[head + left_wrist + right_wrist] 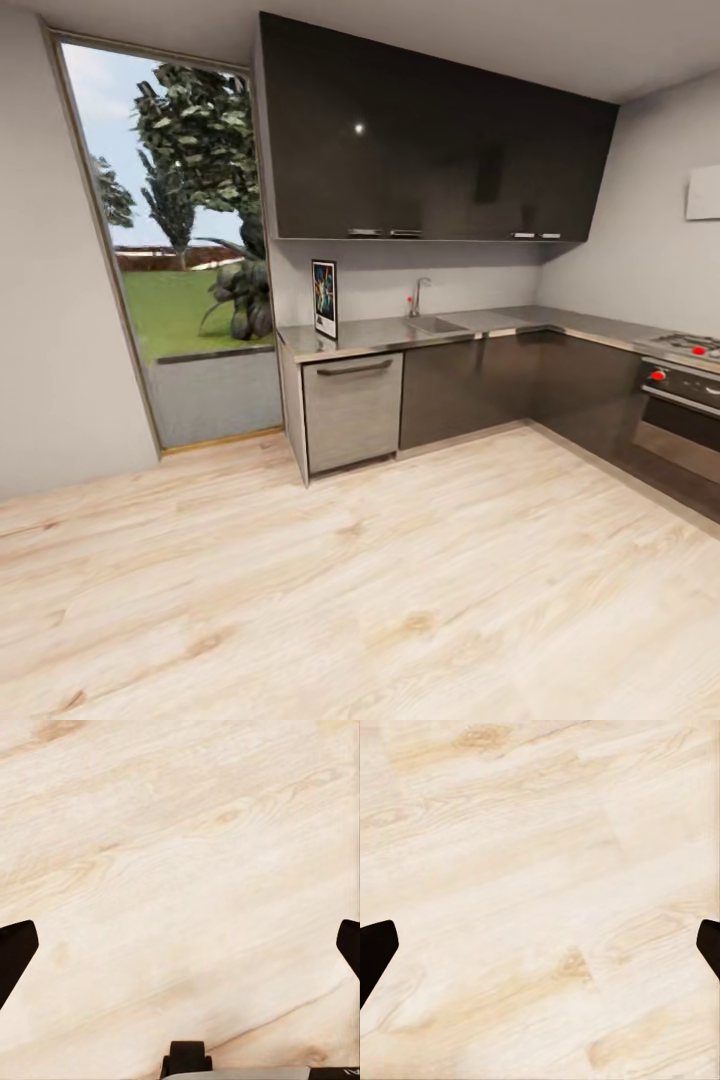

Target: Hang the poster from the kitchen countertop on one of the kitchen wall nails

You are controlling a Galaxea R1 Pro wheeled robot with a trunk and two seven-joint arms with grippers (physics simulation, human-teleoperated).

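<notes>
The poster [324,298] is seen standing upright on the countertop [520,322], at the end nearest the window [175,225] and well apart from the sink [436,324] and its tap [417,296]; it seems to lean against the wall behind, though this is too small to be sure. A broad stretch of wood floor [360,590] lies between the camera and the poster. The left gripper [180,945] and the right gripper [540,945] are both held wide apart over the floor, with nothing between the fingers. No nail can be made out on the walls at this range. The poster is judged easy to topple: a thin frame stood on edge could be knocked flat or pushed off the countertop end by a careless reach. The dishwasher [352,408] below could be struck if the base is driven in too close.
</notes>
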